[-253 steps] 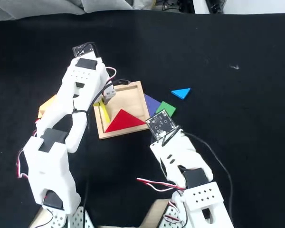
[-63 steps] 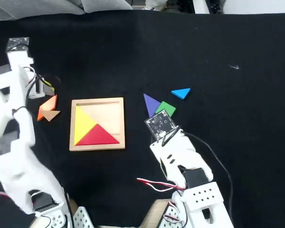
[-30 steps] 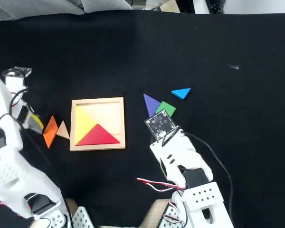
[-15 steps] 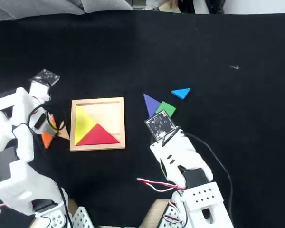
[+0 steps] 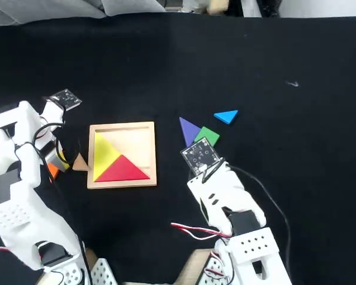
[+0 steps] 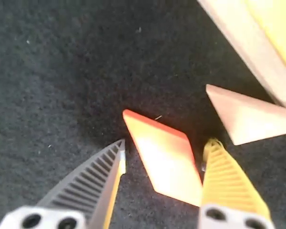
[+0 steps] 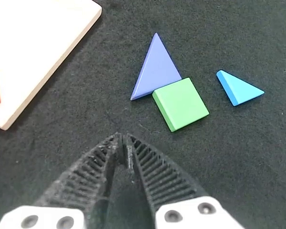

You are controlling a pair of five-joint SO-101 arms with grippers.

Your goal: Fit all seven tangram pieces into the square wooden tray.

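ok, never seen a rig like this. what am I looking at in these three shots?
Two small white robot arms sit side by side at a black-covered table. The wide picture comes from a fixed camera looking down. The other two come from a camera on each arm's wrist, looking along its end effector.

The job is a tangram puzzle. The wooden tray already holds a yellow triangle and a red triangle.

The left end effector is open and straddles an orange piece on the cloth, near a tan triangle beside the tray.

The right end effector is shut and holds nothing. Ahead of it lie a purple triangle, a green square and a blue triangle.
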